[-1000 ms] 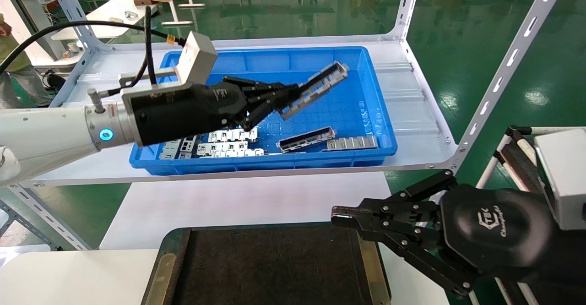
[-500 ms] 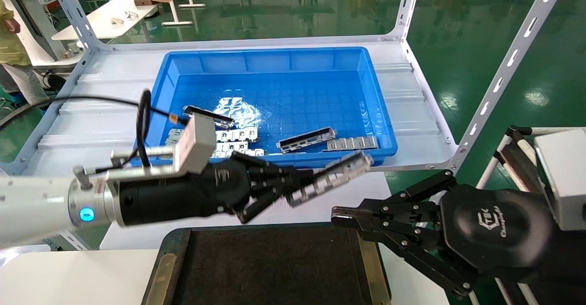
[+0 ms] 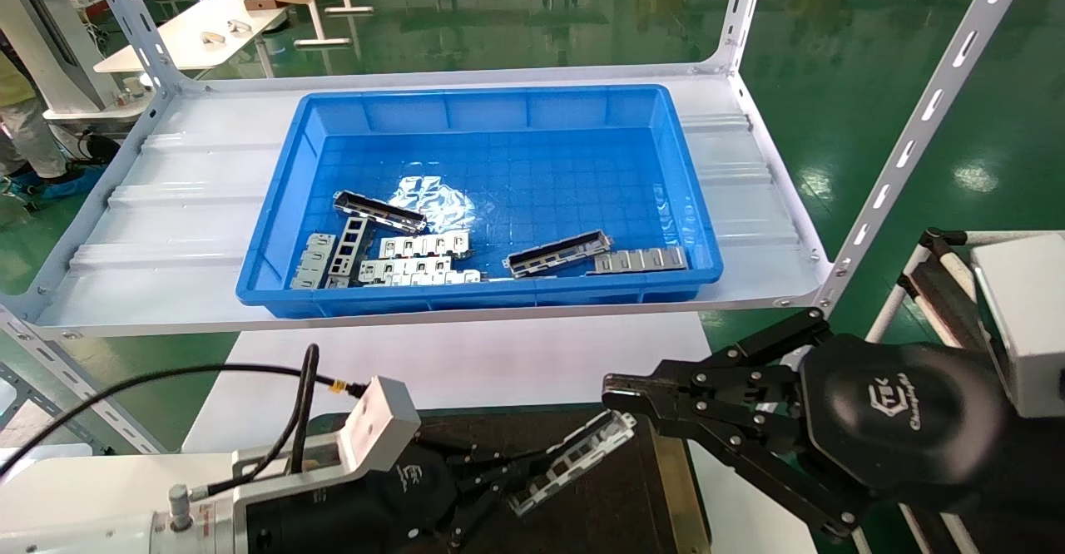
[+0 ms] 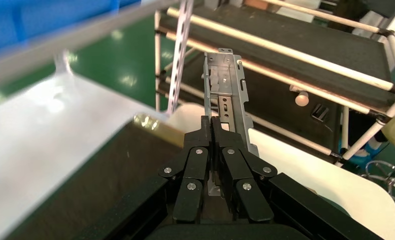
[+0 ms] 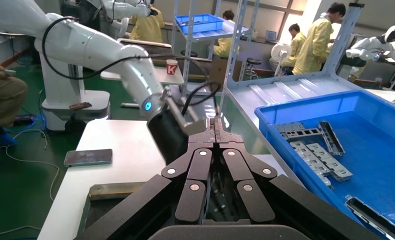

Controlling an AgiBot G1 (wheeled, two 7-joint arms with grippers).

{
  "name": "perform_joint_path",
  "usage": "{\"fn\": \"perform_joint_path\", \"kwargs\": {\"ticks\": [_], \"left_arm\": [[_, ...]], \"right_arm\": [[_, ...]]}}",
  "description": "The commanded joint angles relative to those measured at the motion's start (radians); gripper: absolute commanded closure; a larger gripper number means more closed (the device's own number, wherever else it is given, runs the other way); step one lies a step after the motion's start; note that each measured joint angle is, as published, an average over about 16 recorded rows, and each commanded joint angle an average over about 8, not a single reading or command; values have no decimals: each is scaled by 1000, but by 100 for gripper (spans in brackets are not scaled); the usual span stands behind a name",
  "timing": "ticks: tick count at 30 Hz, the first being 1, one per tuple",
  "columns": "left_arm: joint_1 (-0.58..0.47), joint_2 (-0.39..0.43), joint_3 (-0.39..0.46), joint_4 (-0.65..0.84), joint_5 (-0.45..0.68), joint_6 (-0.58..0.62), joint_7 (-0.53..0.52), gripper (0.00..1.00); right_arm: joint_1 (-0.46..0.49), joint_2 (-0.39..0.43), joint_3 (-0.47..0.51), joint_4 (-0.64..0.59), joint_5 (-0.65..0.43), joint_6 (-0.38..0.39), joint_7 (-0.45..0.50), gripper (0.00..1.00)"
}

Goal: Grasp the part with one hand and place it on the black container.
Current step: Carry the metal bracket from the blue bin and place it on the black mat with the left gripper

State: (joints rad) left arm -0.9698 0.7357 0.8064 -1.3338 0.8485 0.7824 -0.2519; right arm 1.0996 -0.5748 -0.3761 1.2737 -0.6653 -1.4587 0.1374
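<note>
Holding part [image 3: 574, 461] by one end, left gripper [image 3: 512, 477] clamped it tilted above black container [image 3: 582, 529] | judged stiff, light, slick metal; end grip gave leverage, mid-bar hold safer | right gripper [image 3: 620, 389] closed, empty, beside.

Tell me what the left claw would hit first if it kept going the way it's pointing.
Probably the pipe-framed rack beyond the tray: the left claw and its slim silver metal channel bar aim that way, below the right claw's black fingertips over the flat black tray, though depth is unclear.
</note>
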Motion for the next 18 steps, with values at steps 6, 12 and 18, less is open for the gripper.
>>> {"fn": "perform_joint_path", "kwargs": {"ticks": [6,12,18], "left_arm": [[118,9,32,-17,10,-150,-52,100],[184,66,66,-11,28,-351,-119,100],[207,130,135,4,55,-553,-210,100]], "right_arm": [[0,0,0,0,0,0,0,100],[0,0,0,0,0,0,0,100],[0,0,0,0,0,0,0,100]]}}
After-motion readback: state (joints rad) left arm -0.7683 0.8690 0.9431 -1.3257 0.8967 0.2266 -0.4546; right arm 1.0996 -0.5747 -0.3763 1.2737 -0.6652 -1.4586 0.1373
